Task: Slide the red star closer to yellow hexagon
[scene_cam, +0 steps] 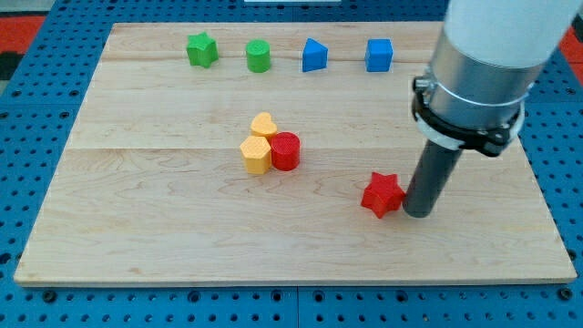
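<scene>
The red star [383, 194] lies on the wooden board [164, 200], right of centre and towards the view's bottom. My tip [419, 213] stands just to the star's right, touching or almost touching it. The yellow hexagon [257, 155] sits near the board's middle, well to the left of the star. A red cylinder [286, 150] touches the hexagon's right side, between it and the star. A yellow heart [264, 125] sits just above the hexagon.
Along the view's top stand a green star [201, 49], a green cylinder [259, 56], a blue triangular block [314, 55] and a blue cube [379, 55]. The arm's wide body [483, 64] hangs over the board's right side.
</scene>
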